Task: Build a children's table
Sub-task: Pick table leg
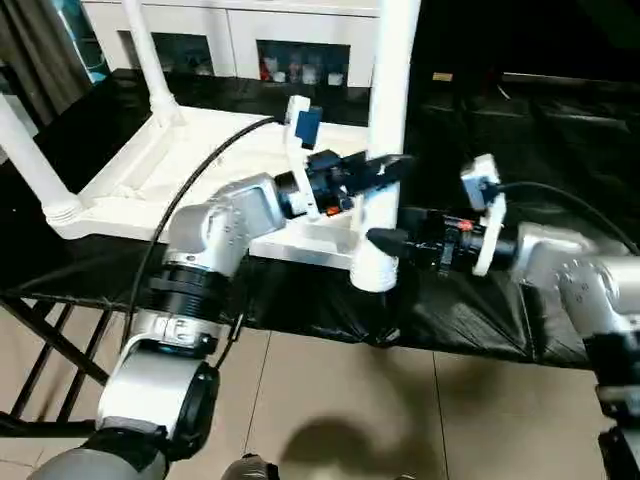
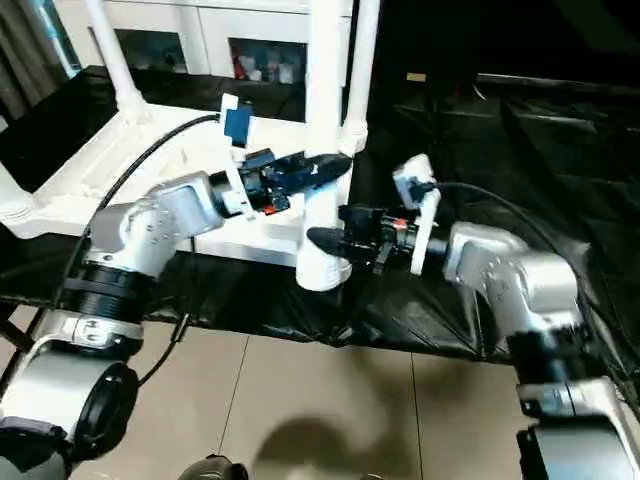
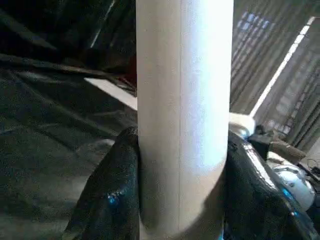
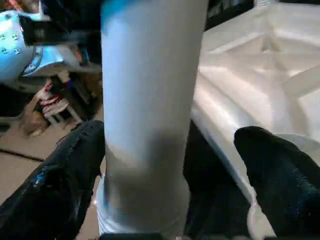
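Silver forearms fill the foreground, and both reach to the same near corner of the children's table point(image 1: 190, 175), which lies upside down on the black-sheeted work table point(image 1: 560, 150), ribbed underside up. Three other legs already stand from its sockets.

Between the fingers of the left gripper point(image 1: 385, 172) is the near leg point(image 1: 392, 90), held upright in the air, its lower end not yet in the corner socket; the left wrist view shows both black fingers point(image 3: 107, 200) pressed against the tube on either side, so this hand is grasping the leg. Lower down, close to the leg's free end, the right gripper point(image 1: 392, 240) has its jaws spread wide: in the right wrist view one finger point(image 4: 60, 185) sits just beside the tube and the other stands apart from it, so that hand is released.

As a judgement, the table is light, hollow plastic, stiff but smooth and likely slippery under the rubber pads. A leg is best taken around its round shaft, low and close to the socket, where pushing down will not lever it sideways; the top itself may slide on the sheet if pushed off-axis.

Glossy and creased, the black sheet drapes over the near edge. Beyond the fingers stands a white glass-door cabinet point(image 1: 250, 45); beige floor tiles point(image 1: 400, 410) lie below.
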Robot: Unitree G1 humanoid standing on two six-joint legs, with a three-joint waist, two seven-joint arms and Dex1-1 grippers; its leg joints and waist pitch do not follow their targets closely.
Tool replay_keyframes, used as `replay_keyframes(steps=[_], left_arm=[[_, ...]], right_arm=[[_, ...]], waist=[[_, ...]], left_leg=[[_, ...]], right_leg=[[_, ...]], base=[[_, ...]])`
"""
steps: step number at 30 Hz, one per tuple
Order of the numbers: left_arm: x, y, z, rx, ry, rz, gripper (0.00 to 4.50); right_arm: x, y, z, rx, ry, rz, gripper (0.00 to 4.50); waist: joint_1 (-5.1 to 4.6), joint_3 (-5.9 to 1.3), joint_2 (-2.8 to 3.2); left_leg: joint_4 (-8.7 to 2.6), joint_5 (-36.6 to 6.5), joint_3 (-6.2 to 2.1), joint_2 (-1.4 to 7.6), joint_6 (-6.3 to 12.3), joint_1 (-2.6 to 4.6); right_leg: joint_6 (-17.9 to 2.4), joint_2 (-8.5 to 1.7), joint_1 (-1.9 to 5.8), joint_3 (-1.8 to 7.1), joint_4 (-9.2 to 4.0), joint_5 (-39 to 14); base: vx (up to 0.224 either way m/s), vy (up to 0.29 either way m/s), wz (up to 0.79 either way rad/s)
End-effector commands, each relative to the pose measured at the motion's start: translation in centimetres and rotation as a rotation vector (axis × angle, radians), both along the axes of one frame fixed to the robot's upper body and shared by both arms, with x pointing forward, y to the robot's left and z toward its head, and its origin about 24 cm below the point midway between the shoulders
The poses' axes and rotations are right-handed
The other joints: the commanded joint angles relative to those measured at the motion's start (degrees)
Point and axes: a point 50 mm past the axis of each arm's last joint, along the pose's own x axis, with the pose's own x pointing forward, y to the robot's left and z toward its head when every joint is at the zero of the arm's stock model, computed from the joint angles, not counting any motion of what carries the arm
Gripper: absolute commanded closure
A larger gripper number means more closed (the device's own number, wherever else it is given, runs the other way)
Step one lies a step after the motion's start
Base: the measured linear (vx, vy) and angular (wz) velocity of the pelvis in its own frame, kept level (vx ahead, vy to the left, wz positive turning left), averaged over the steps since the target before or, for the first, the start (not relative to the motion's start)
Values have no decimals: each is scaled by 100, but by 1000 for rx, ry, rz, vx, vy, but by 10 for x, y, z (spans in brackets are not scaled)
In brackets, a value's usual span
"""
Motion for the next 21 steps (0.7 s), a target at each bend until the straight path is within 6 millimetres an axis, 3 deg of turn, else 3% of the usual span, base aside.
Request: replay_keyframes(steps=[1, 3, 11, 21], left_arm=[[-7, -3, 6, -12, -56, -55, 260], [-11, -4, 6, -11, -61, -92, 260], [-17, -10, 5, -9, -64, -149, 260], [-19, -11, 3, -9, -60, -158, 260]], right_arm=[[-1, 4, 4, 0, 14, 66, 0], [-2, 7, 3, 3, 27, 105, 0], [0, 13, 5, 32, 39, 172, 0], [-1, 15, 5, 54, 64, 218, 94]], waist=[[20, -504, -182], [30, -502, -157], [19, -484, -165], [22, -488, -169]], left_leg=[[-296, -127, -73, 195, 526, 126], [-298, -152, -77, 207, 511, 130], [-315, -419, -78, 209, 326, 142], [-320, -426, -86, 209, 266, 140]], right_leg=[[-1643, -306, 358, 228, -304, 152], [-1652, -309, 348, 228, -300, 98], [-1576, -317, 335, 231, -346, -305], [-1526, -313, 332, 234, -343, -299]], base=[[0, 0, 0], [0, 0, 0], [0, 0, 0], [0, 0, 0]])
